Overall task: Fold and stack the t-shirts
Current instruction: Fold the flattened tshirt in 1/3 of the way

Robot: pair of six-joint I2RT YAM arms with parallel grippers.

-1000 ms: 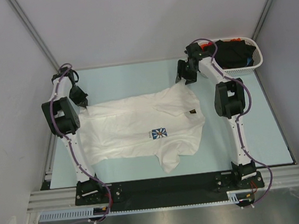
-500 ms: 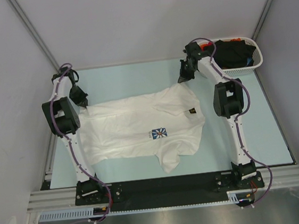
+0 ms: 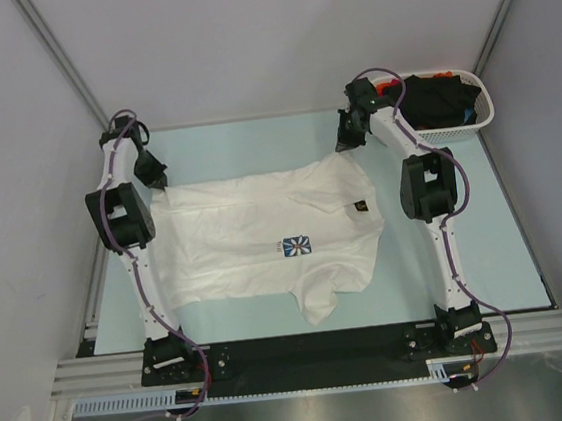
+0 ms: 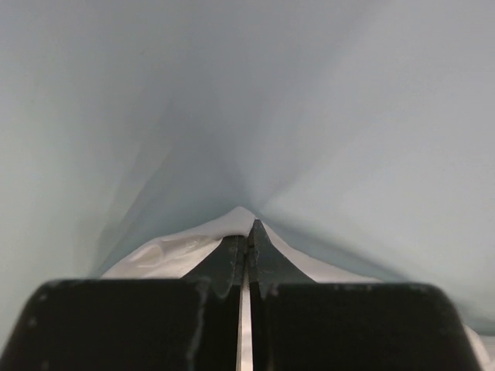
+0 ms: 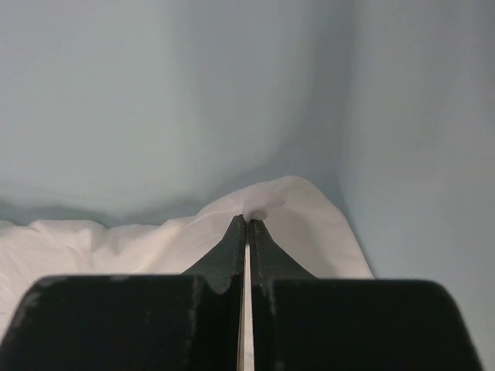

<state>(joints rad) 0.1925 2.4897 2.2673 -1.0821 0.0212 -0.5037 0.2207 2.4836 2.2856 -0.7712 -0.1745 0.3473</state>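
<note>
A white t-shirt (image 3: 263,232) with a small blue-square daisy print (image 3: 296,245) and a tiny dark badge (image 3: 361,205) lies spread on the pale table. My left gripper (image 3: 157,179) is shut on its far left corner; white cloth (image 4: 182,251) bunches at the closed tips (image 4: 247,229). My right gripper (image 3: 347,146) is shut on the far right corner, where a cloth fold (image 5: 298,212) peaks over the tips (image 5: 247,222). A black t-shirt (image 3: 437,99) and a bit of red cloth (image 3: 386,86) sit in the basket.
A white perforated basket (image 3: 482,114) stands at the table's far right corner. Grey walls close in on three sides. The pale table (image 3: 234,145) runs bare behind the shirt and right of the right arm (image 3: 495,238).
The right gripper closed on the shirt's far right corner. The left gripper moved away from the base, pulling its corner back, and the shirt's far edge now lies straighter.
</note>
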